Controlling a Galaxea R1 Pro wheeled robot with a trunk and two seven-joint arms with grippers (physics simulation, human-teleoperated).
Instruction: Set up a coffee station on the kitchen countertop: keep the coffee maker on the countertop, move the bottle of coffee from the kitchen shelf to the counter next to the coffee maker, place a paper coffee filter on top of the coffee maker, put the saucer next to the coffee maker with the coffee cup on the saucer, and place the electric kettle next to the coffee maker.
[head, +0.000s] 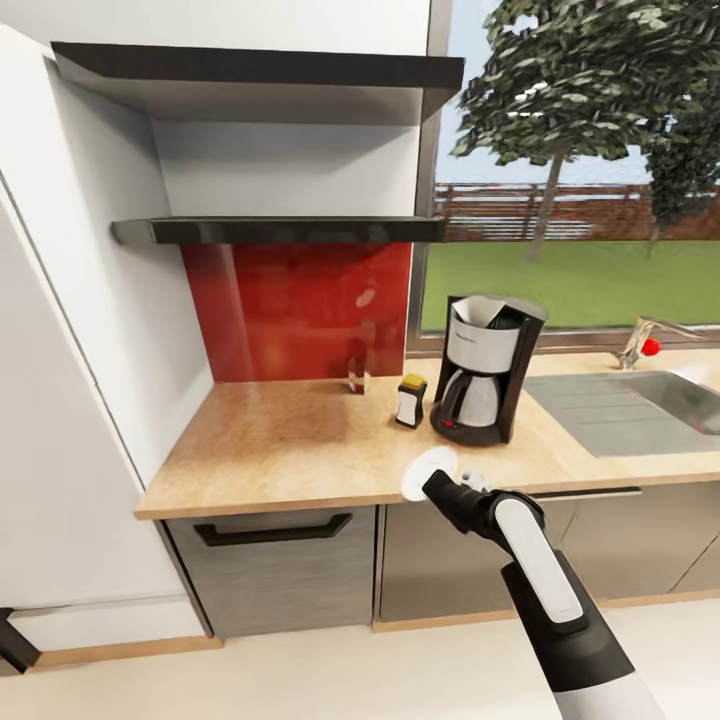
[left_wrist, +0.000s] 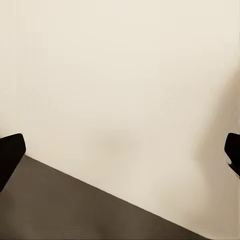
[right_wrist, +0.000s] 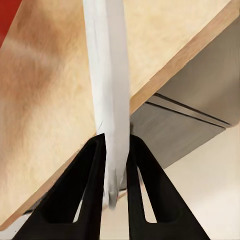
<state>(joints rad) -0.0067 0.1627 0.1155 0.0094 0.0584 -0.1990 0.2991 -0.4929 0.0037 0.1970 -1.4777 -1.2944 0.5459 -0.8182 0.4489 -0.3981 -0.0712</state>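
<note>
The coffee maker (head: 485, 375) stands on the kitchen countertop (head: 280, 440) with the white paper coffee filter (head: 497, 318) in its top. Just left of it is the bottle of coffee (head: 410, 401), white and dark with a yellow lid. My right gripper (head: 440, 480) hovers at the counter's front edge, shut on the white saucer (head: 428, 472). In the right wrist view the saucer (right_wrist: 107, 90) is edge-on, pinched between the black fingers (right_wrist: 95, 165) over the countertop (right_wrist: 45, 110). My left gripper (left_wrist: 120, 150) is open over a plain beige surface. The coffee cup and electric kettle are out of view.
A clear glass bottle (head: 356, 375) stands by the red backsplash. The steel sink (head: 640, 400) and its faucet (head: 645, 345) lie right of the coffee maker. Two dark shelves (head: 280, 230) hang above the counter. A tall white cabinet (head: 60, 400) bounds the counter's left end.
</note>
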